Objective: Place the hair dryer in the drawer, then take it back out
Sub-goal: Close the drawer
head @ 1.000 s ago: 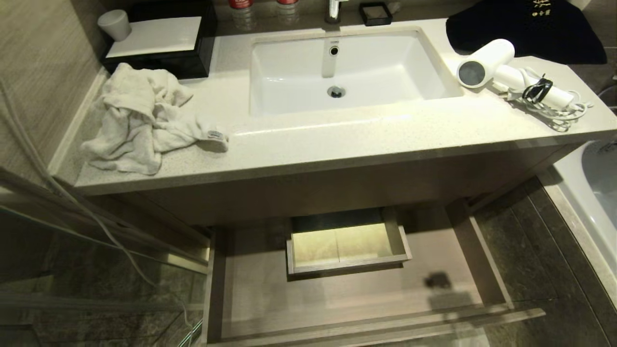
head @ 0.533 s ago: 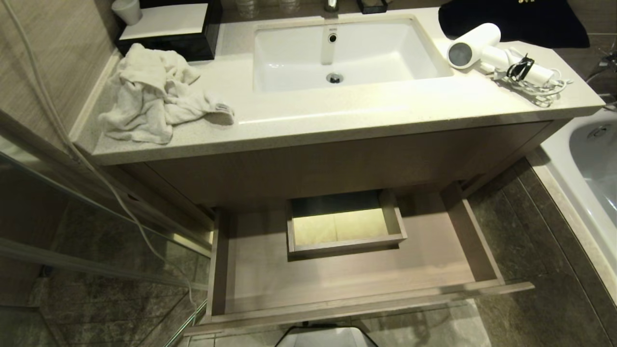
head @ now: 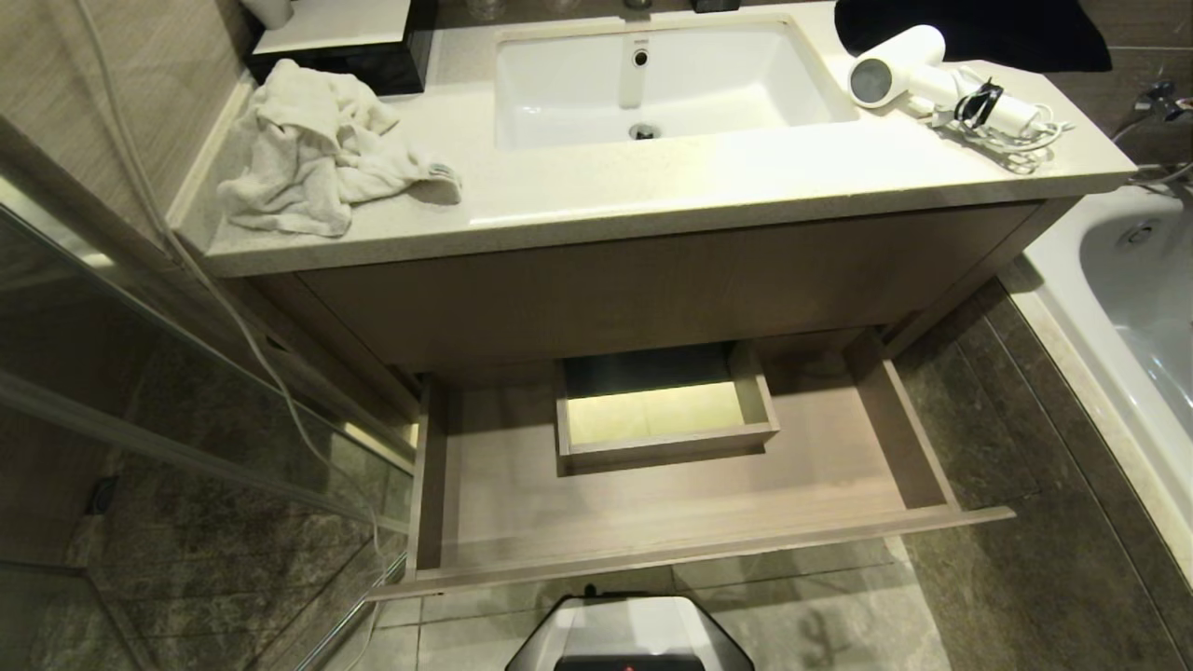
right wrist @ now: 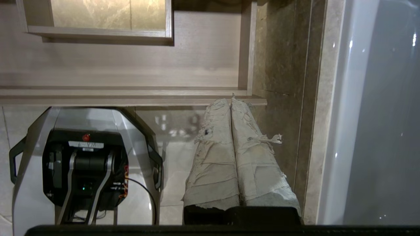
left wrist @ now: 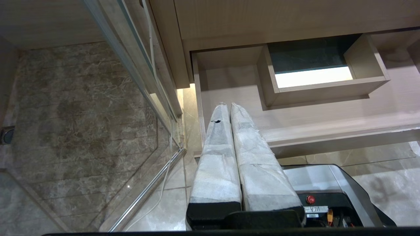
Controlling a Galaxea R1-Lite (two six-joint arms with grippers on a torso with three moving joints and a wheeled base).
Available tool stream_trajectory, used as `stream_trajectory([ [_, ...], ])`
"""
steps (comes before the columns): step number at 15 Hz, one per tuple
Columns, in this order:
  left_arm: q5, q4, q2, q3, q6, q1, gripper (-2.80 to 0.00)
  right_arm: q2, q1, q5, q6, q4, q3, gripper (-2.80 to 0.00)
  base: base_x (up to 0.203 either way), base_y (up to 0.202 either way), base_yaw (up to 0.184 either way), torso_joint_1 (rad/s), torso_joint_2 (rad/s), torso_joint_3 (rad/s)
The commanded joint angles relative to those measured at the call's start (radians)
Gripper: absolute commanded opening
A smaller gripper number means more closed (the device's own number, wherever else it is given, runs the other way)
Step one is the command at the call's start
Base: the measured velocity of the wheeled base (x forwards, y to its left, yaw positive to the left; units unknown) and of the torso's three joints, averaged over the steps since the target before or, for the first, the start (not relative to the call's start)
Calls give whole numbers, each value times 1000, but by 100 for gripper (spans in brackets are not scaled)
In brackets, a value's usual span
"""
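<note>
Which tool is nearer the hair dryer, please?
Right, as far as I can judge. The right tool hangs by the drawer's bathtub-side corner, below the hair dryer; the left tool hangs at the opposite corner.

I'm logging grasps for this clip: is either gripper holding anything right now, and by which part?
Nothing is held. Both the left gripper and right gripper are shut on nothing; the hair dryer lies on the counter.

We see a crumpled white towel on the left of the pale countertop, beside the white sink. A dark cloth lies at the far right. A white bathtub stands to the right.
</note>
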Motion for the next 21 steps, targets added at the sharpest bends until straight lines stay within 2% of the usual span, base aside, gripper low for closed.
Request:
stream_trajectory([
  [1, 0, 0, 1, -2, 0, 0, -280, 2, 0, 0, -2, 0, 6, -280, 0, 0, 0, -17, -2, -36],
  [14, -1, 0, 0, 0, 0, 0, -280, -29, 1, 0, -11, -47, 80, -280, 0, 0, 0, -186, 332, 140],
  [21, 0, 0, 2, 0, 0, 0, -280, -70, 0, 0, -11, -47, 109, -280, 0, 0, 0, -308, 517, 207],
])
